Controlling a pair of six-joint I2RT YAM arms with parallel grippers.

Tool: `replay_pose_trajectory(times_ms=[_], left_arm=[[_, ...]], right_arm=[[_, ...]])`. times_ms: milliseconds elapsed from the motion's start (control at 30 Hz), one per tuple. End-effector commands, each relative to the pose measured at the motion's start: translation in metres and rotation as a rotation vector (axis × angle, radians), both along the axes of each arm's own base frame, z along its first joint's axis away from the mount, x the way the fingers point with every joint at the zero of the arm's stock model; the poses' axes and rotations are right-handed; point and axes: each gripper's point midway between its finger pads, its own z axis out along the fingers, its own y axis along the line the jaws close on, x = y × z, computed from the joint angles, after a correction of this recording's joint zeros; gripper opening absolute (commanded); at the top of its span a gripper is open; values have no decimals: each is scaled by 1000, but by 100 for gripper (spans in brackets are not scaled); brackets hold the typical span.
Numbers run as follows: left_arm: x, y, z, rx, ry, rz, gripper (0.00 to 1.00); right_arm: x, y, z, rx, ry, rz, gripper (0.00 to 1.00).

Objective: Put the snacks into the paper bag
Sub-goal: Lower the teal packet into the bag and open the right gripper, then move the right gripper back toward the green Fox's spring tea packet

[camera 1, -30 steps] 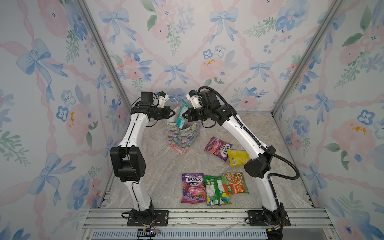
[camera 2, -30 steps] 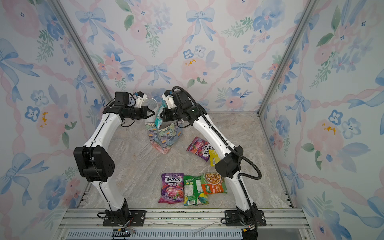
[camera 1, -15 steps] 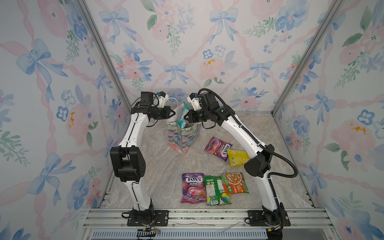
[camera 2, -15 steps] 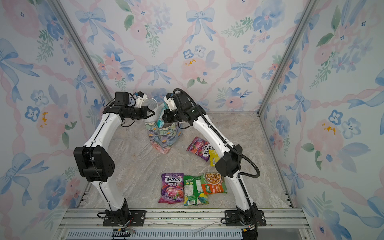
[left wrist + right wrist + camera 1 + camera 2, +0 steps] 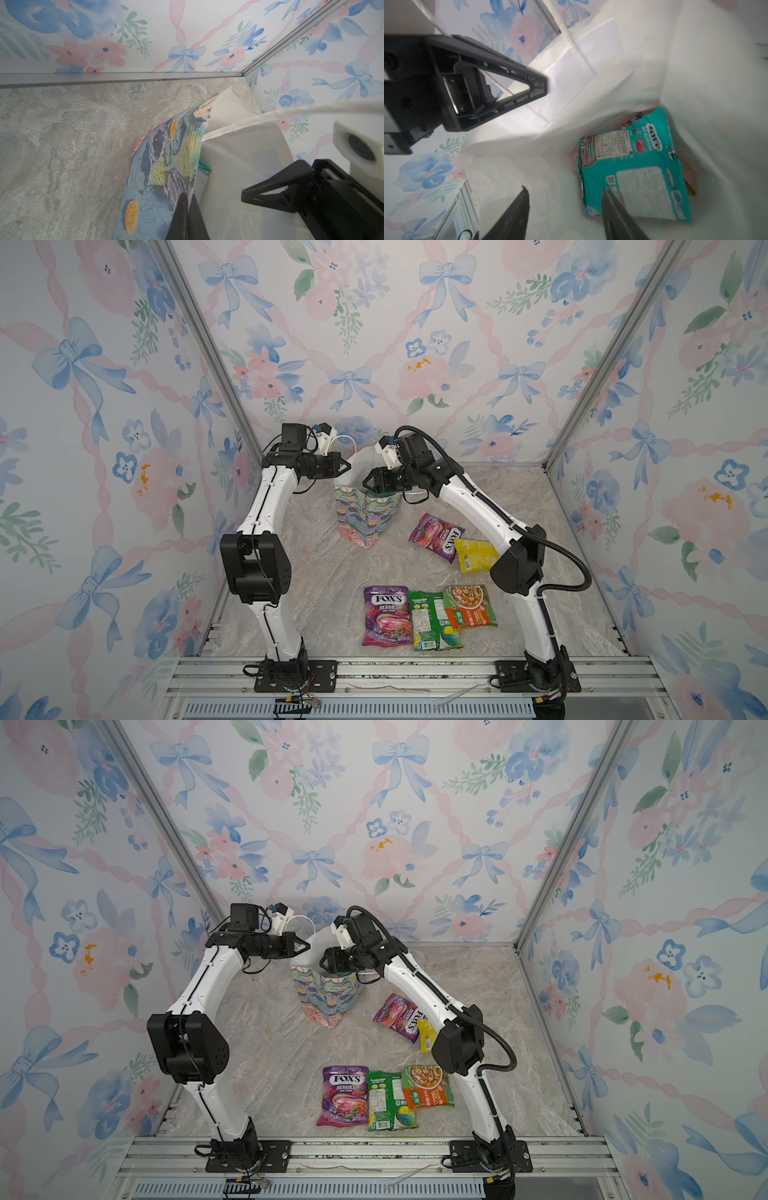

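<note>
Paper bag: standing upright at the middle back of the marble tabletop in both top views. Its mouth is open and the inside is white.
In the bag: a teal FOX'S packet lies at the bottom. Something reddish shows under it, too hidden to name.
Left claw: closed, pinching the bag's rim on the left. The painted paper wall sits between its fingers.
Right claw: fingers spread with nothing between them, inside the bag's mouth above the teal packet.
Right of the bag: a purple packet lies flat, and a yellow pouch touches its lower right edge.
Lower centre: a purple FOX'S Berries packet, a green packet and an orange-green pouch lie in a row with edges overlapping.
In the way: the right arm's elbow hides part of the yellow pouch in a top view. A white cord handle stretches beside the left claw.
</note>
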Motion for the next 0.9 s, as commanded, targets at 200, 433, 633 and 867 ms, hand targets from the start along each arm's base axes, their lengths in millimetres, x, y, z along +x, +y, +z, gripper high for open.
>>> replay_pose_trajectory(times_ms=[200, 433, 633, 867], left_arm=[[-7, 2, 12, -6, -23, -10, 0], [-7, 2, 13, -4, -24, -8, 0], [-7, 3, 12, 1, -24, -3, 0], [-5, 4, 8, 6, -16, 0, 0]], right_arm=[[-1, -51, 107, 52, -244, -128, 98], [-13, -103, 122, -25, -288, -280, 97], [-64, -153, 70, -151, -206, -354, 97], [-167, -183, -47, -392, -2, -326, 97]])
